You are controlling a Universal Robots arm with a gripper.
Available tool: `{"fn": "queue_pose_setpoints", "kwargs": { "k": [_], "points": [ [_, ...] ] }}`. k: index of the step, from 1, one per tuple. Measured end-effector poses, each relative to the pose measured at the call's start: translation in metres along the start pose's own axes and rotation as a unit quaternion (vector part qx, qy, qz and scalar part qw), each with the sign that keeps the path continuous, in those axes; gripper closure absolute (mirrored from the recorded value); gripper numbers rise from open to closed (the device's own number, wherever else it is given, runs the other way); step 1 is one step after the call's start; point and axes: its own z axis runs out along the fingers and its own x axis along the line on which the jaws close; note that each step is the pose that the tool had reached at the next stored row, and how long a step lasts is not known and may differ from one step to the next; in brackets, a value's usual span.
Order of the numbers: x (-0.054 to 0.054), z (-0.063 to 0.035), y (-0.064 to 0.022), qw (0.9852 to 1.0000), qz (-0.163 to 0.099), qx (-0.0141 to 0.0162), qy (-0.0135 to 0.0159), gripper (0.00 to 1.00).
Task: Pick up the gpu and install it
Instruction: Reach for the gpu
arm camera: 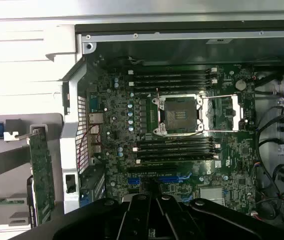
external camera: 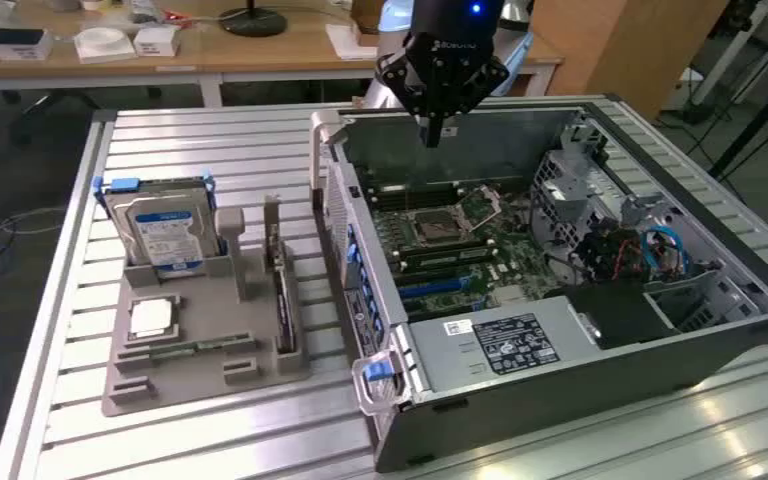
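The gpu [external camera: 279, 290] is a thin dark card standing on edge in a slot of the grey holder [external camera: 184, 385], at the exterior view's left of the open computer case [external camera: 531, 400]. In the wrist view the gpu [arm camera: 42, 175] shows as a green board with a pale metal bracket end. My gripper [external camera: 431, 135] hangs above the case's far wall, well away from the card, with its fingers closed together on nothing. In the wrist view the gripper [arm camera: 154, 212] looks down on the motherboard [arm camera: 181, 150] and its blue expansion slots [arm camera: 156, 178].
A silver hard drive with a blue label [external camera: 164, 235] stands upright in the same holder, with a memory stick [external camera: 204, 347] and a small pale square part [external camera: 152, 317] lying flat. Drive cages and cables [external camera: 624, 240] crowd the case's right side. A desk [external camera: 224, 55] stands behind.
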Motion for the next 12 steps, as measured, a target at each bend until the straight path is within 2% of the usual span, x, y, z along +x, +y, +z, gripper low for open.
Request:
{"fn": "queue_pose_setpoints", "kwargs": {
  "k": [12],
  "points": [
    [0.0029, -0.0001, -0.0002, 1.0000, 0.000, 0.0000, 0.0000, 0.89]
  ]
}}
